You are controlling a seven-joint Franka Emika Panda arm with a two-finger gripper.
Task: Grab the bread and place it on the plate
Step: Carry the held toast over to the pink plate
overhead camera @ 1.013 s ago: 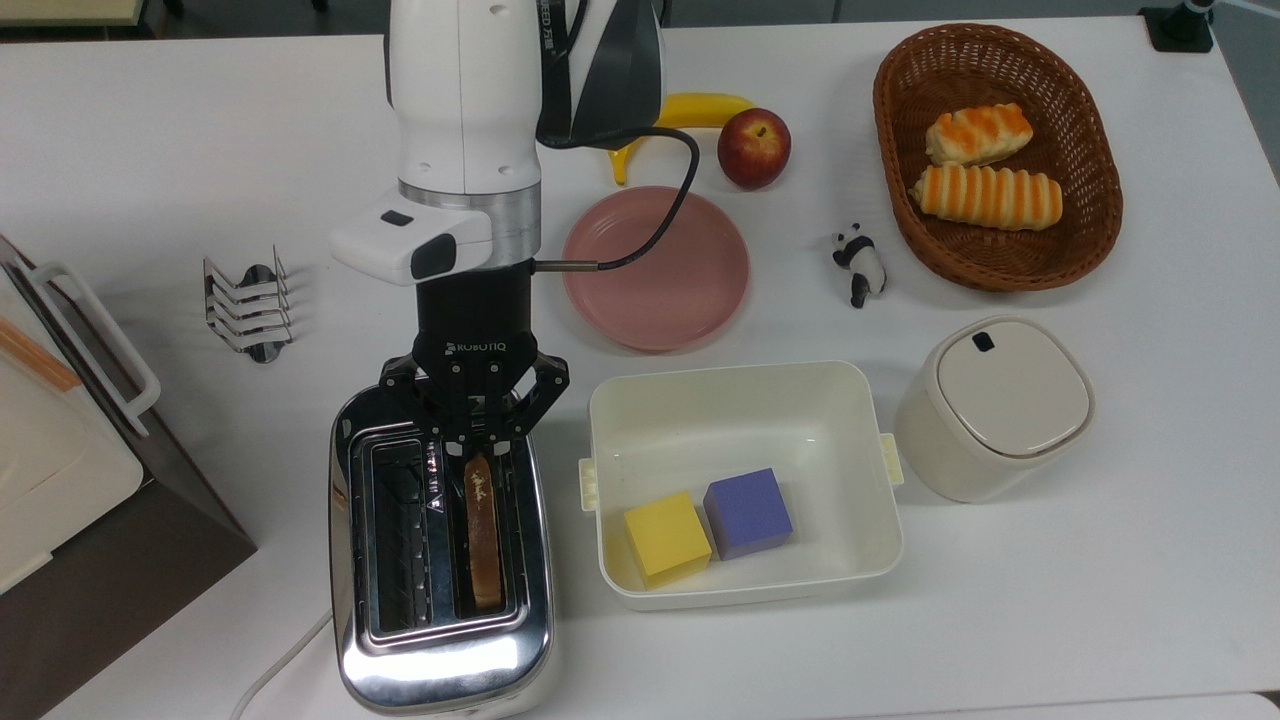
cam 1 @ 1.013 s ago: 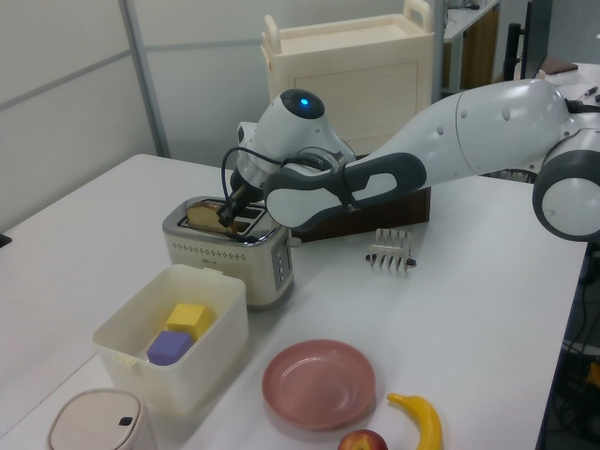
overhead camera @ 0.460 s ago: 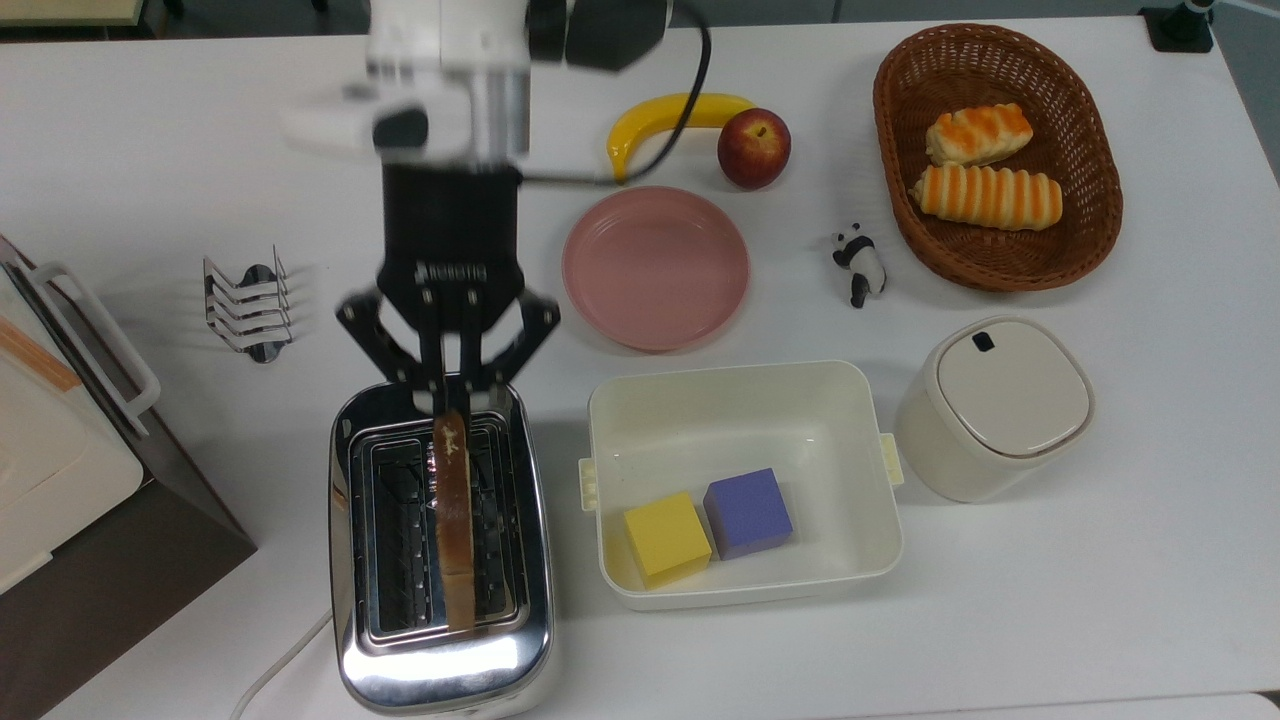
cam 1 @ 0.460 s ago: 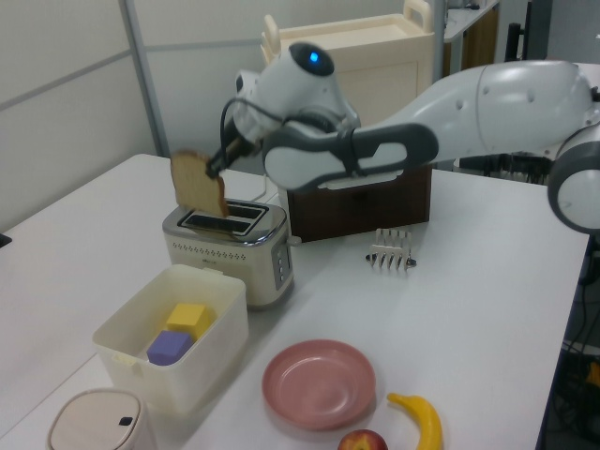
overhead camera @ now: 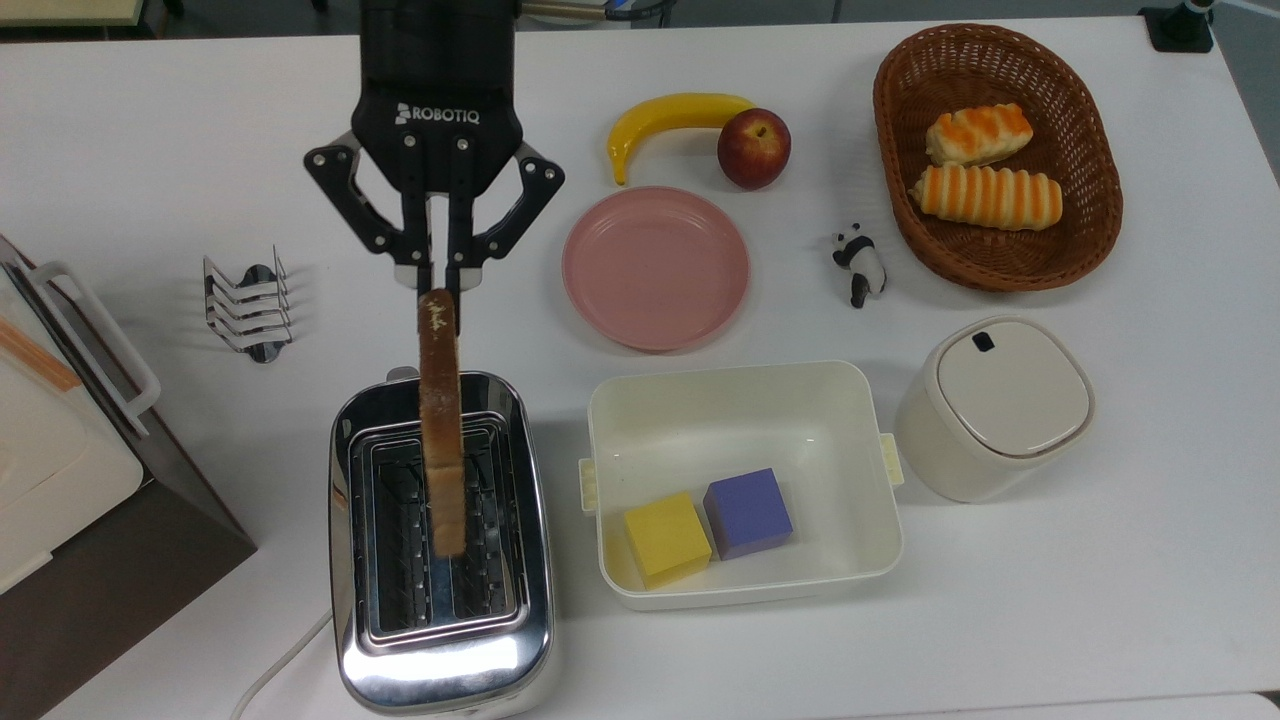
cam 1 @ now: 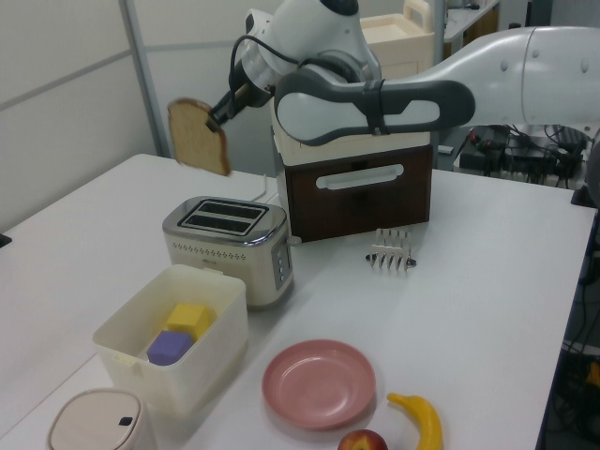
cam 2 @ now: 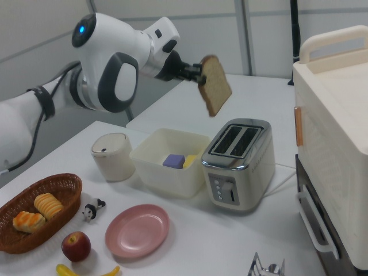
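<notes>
Bread (overhead camera: 441, 420): one slice, lifted clear of the toaster (overhead camera: 440, 545) since a second ago, when it sat in the slot; extraction judged done, transfer pending. Gripper (overhead camera: 437, 280): fingers clamped on the slice's upper edge. Plate (overhead camera: 655, 267): pink, bare, on the desk (overhead camera: 1000, 600) well apart from the slice. Top view: slice edge-on above the toaster. Left view: broad face of bread (cam 1: 199, 137), high over toaster (cam 1: 227, 246). Right view: bread (cam 2: 214, 85) tilted, held in air.
</notes>
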